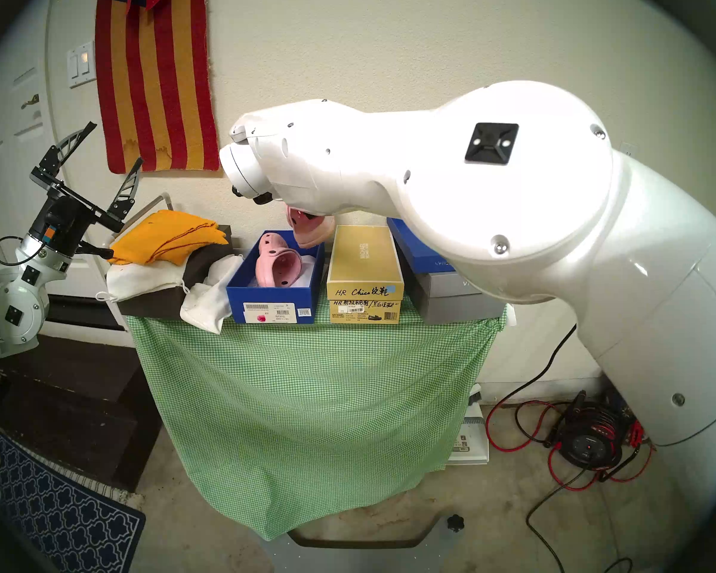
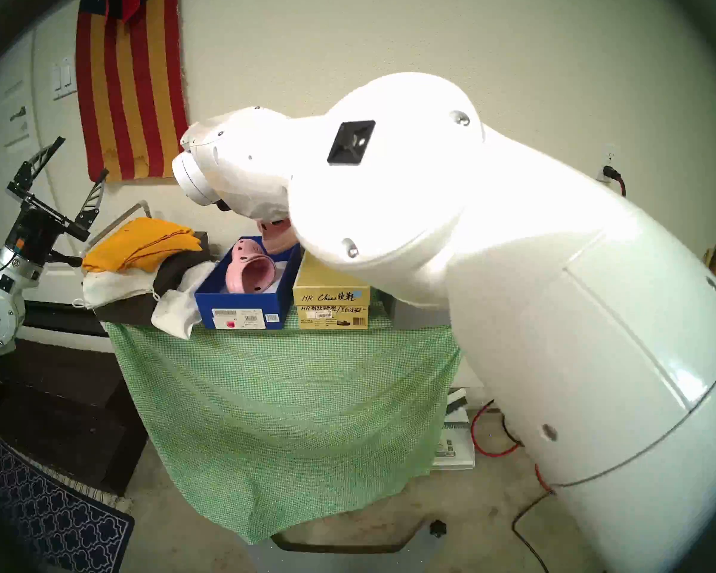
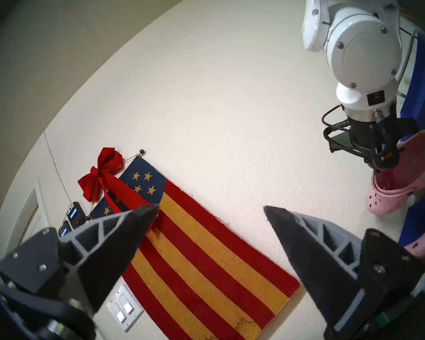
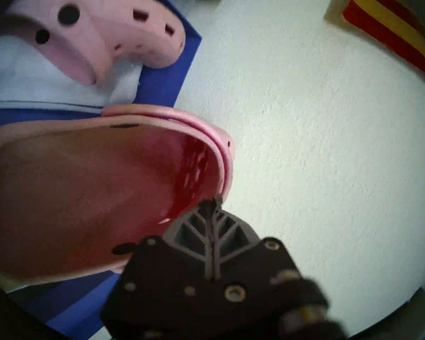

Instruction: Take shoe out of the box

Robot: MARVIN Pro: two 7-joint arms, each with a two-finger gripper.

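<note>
The royal-blue box [image 1: 273, 295] stands open on the green-clothed table, with white labels and a pink sticker on its near end. One pink clog [image 1: 278, 266] lies inside it on white paper. A second pink clog [image 1: 311, 233] hangs tilted above the box's far end. My right gripper [image 4: 212, 204] is shut on this clog's [image 4: 84, 197] rim; in the head views my right arm hides it. The left wrist view shows the held clog [image 3: 402, 182] clear of the box. My left gripper [image 1: 114, 144] is open and empty, raised at the far left, pointing at the wall.
A tan box with handwriting [image 1: 364, 266] sits right beside the blue box. A shallow blue lid [image 1: 414, 245] rests on a grey box [image 1: 451, 307] further right. Yellow cloth [image 1: 170, 237] and white bags [image 1: 207, 303] lie left. A striped flag [image 1: 154, 76] hangs on the wall.
</note>
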